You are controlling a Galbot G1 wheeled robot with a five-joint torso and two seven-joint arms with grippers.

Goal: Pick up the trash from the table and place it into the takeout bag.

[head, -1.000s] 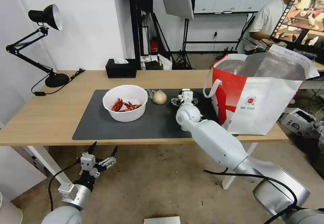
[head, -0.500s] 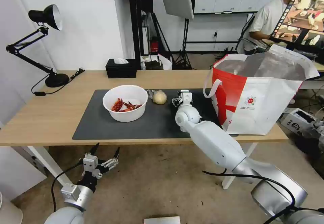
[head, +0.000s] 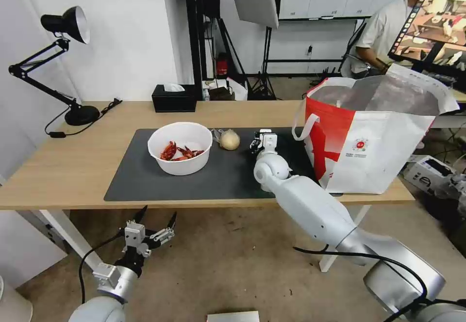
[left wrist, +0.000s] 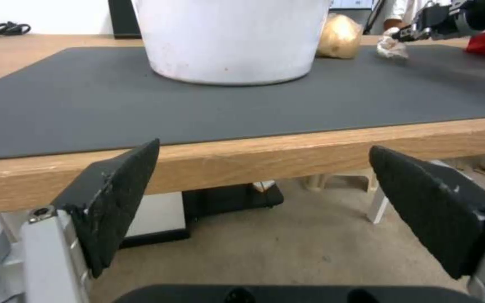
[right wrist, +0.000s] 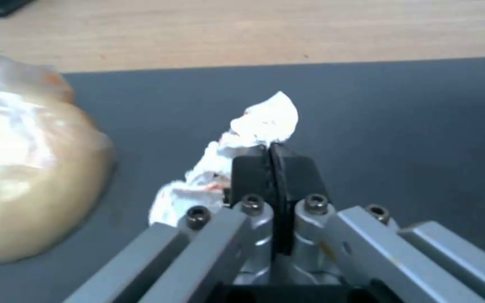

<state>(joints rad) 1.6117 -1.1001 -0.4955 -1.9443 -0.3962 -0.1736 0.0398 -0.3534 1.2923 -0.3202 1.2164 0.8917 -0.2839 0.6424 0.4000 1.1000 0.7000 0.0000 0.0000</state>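
Your right gripper [right wrist: 272,158] is clamped on the crumpled tissue [right wrist: 237,160], low over the dark mat [head: 218,176], between the wrapped ball [head: 229,140] and the takeout bag [head: 374,132]. The bag's round red logo [head: 359,144] has lettering too small to read. Your left gripper [left wrist: 265,185] hangs spread apart below the table [head: 63,166] edge.

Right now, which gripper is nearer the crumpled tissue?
The right gripper: it is shut on the crumpled tissue over the mat. The left gripper hangs open below the table's front edge, well away.
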